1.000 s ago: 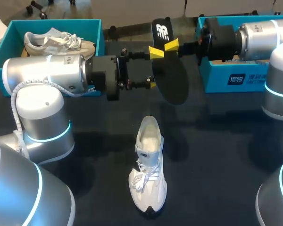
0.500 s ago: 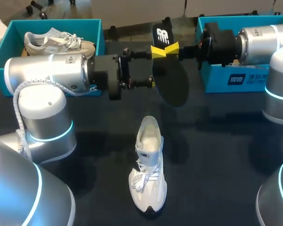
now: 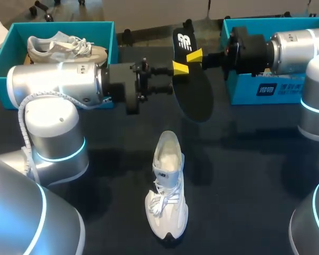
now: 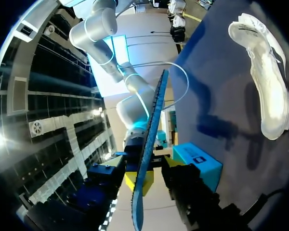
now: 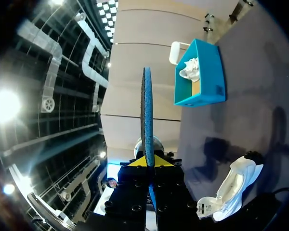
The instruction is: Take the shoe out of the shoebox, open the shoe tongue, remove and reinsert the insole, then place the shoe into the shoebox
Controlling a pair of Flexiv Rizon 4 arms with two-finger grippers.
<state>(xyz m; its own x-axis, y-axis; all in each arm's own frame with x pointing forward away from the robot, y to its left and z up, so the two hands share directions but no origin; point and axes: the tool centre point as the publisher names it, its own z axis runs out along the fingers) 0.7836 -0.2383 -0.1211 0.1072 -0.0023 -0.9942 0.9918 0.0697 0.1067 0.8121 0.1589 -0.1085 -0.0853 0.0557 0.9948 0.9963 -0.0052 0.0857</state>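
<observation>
A black insole (image 3: 194,90) hangs upright in the air above the back middle of the table. My right gripper (image 3: 194,54) is shut on its upper part; in the right wrist view the insole (image 5: 147,106) stands edge-on out of the gripper (image 5: 147,161). My left gripper (image 3: 176,77) comes from the left and straddles the insole (image 4: 151,139), which passes between its fingers. Neither yellow pad (image 4: 137,180) lies against it and a gap shows on each side, so this gripper (image 4: 154,173) is open. The white shoe (image 3: 167,186) lies on the table below, toe toward me.
A teal shoebox (image 3: 5,58) at the back left holds another white shoe (image 3: 64,47). A second teal shoebox (image 3: 266,87) stands at the back right behind my right arm. The dark table surface (image 3: 244,175) surrounds the shoe.
My left gripper has slid right onto the insole and its fingers have narrowed around it. The right gripper keeps its hold, and the insole has shifted slightly.
</observation>
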